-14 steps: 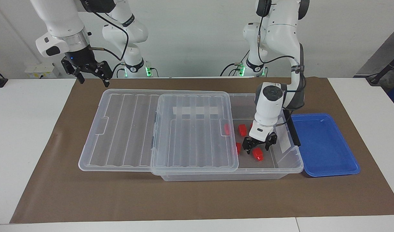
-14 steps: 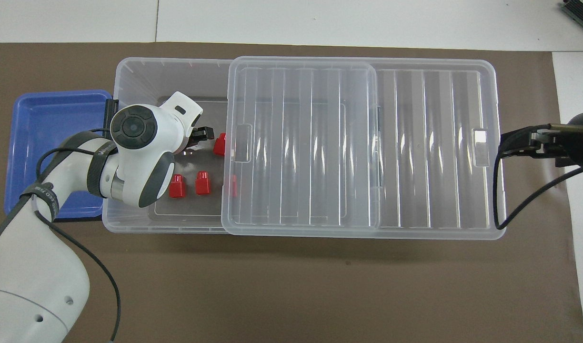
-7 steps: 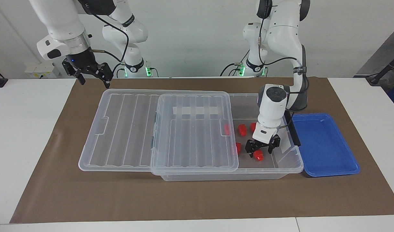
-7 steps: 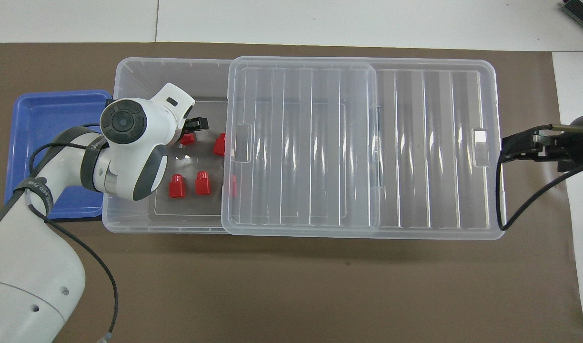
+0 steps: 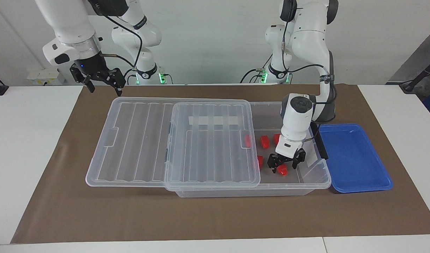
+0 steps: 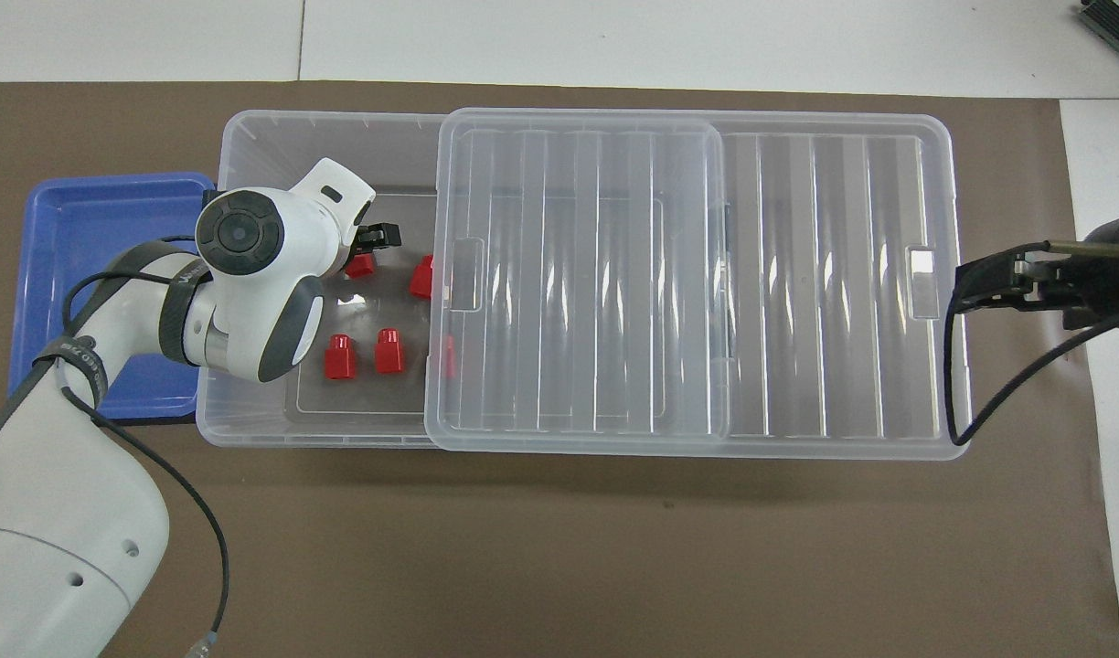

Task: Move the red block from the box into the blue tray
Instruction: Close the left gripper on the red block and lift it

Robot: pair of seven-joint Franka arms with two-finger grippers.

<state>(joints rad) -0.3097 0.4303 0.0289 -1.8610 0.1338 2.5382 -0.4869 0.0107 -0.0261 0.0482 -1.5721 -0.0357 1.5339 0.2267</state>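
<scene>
In the facing view, upper left of the frame, the right pincer (image 5: 102,84) hangs with its fingers apart over the brown mat (image 5: 53,196), waiting. Centre frame, the box (image 5: 299,182) lies on the worktop (image 5: 25,140), its ribbed lid (image 5: 211,140) slid aside so only the end toward the blue tray is uncovered. Right of centre, the left pincer (image 5: 284,164) reaches down inside, fingers spread around the red block (image 5: 281,170), not yet clamped. To grip well, it should straddle the block squarely before closing, then lift clear of the wall. Four other red blocks (image 5: 264,141) lie near; the lid's edge and the black latch (image 5: 319,140) crowd the path. At right sits the blue tray (image 5: 352,158), beside the box.
</scene>
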